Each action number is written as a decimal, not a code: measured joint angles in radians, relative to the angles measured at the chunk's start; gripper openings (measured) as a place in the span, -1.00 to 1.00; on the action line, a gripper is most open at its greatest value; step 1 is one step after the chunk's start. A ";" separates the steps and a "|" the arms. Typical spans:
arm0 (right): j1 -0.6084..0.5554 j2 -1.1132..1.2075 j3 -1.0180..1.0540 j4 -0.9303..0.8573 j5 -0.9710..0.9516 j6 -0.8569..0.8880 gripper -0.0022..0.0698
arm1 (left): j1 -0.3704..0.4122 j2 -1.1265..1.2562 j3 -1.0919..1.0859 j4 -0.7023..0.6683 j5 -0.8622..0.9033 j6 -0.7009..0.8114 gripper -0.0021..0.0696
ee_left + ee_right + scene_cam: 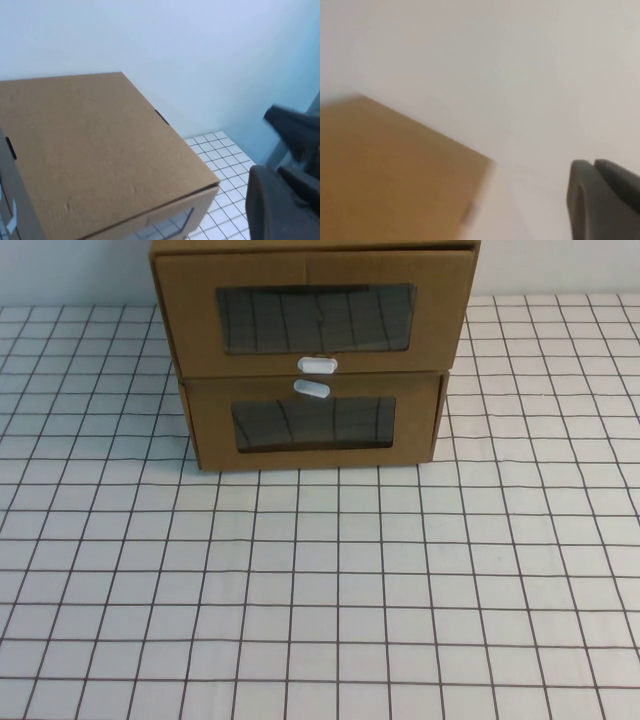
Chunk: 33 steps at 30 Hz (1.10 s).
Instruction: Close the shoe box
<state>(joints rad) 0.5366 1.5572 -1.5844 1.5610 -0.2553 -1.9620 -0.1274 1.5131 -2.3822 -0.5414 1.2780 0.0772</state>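
Observation:
The shoe box (315, 312) is the upper, wider brown cardboard drawer at the back of the table, with a clear window and a white pull tab (318, 365) just below it. Its front stands forward of the narrower drawer (312, 425) beneath, whose white tab (311, 389) sits above its window. Neither gripper shows in the high view. In the left wrist view, my left gripper (285, 200) is above and beside the box's top (100, 150), not touching it. In the right wrist view, my right gripper (605, 200) is also raised beside the box top (385, 170).
The table (320, 590) has a white cloth with a black grid and spreads in front of the boxes. A pale wall (175, 45) stands right behind the stacked boxes.

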 joint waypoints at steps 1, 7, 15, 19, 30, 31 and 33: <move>-0.003 -0.006 -0.004 0.061 -0.112 -0.106 -0.98 | 0.000 -0.026 0.027 -0.002 0.000 0.000 -0.96; -0.024 -0.027 0.018 0.197 -0.693 -0.427 -0.98 | 0.000 -0.155 0.199 0.022 0.003 -0.002 -0.96; 0.060 -0.379 0.390 0.197 -0.463 -0.342 -0.97 | 0.000 -0.361 0.514 0.127 0.003 -0.002 -0.96; 0.080 -0.651 0.632 0.197 -0.233 -0.239 -0.98 | 0.000 -0.541 0.709 0.175 -0.041 0.000 -0.96; 0.080 -1.281 1.056 0.197 0.059 -0.025 -0.98 | 0.000 -1.076 1.291 0.255 -0.275 -0.005 -0.96; 0.080 -1.296 1.072 0.197 0.057 -0.023 -0.98 | 0.000 -1.113 1.340 0.255 -0.303 -0.007 -0.96; 0.080 -1.303 1.092 0.197 0.055 -0.021 -0.98 | 0.000 -1.167 1.424 0.255 -0.343 -0.010 -0.96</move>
<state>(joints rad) 0.6170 0.2542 -0.4922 1.7585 -0.2004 -1.9826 -0.1274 0.3459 -0.9586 -0.2869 0.9350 0.0677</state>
